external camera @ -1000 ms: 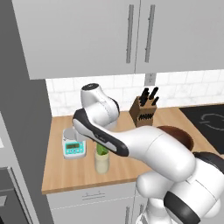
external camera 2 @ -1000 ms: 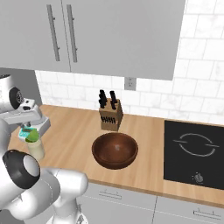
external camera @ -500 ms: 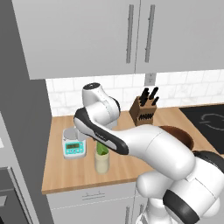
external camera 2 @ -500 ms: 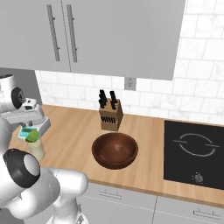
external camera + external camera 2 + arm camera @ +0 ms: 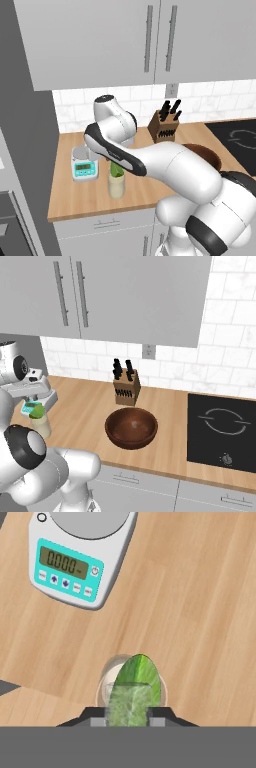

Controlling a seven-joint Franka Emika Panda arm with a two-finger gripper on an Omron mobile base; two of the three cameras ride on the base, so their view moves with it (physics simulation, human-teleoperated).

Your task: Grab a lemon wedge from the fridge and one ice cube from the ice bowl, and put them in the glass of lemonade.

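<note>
The lemon wedge (image 5: 136,682), yellowish-green and pointed, stands tip-up in the mouth of the glass of lemonade (image 5: 106,679). My gripper (image 5: 128,714) hangs straight above the glass, shut on a clear ice cube above the wedge, with one finger against each side. In the left base view the wedge (image 5: 117,170) sticks out of the cream tumbler (image 5: 116,186), under my forearm. In the right base view the glass (image 5: 41,427) and wedge (image 5: 36,411) sit at the far left, below the gripper (image 5: 37,405). The ice bowl (image 5: 131,427), dark brown wood, stands mid-counter. Any ice in it is too small to tell.
A teal-and-white kitchen scale (image 5: 84,167) sits just left of the glass. A knife block (image 5: 126,389) stands behind the bowl by the tiled wall. A black hob (image 5: 222,426) lies at the right. The fridge's grey side (image 5: 20,140) bounds the counter's left end. Wall cupboards hang overhead.
</note>
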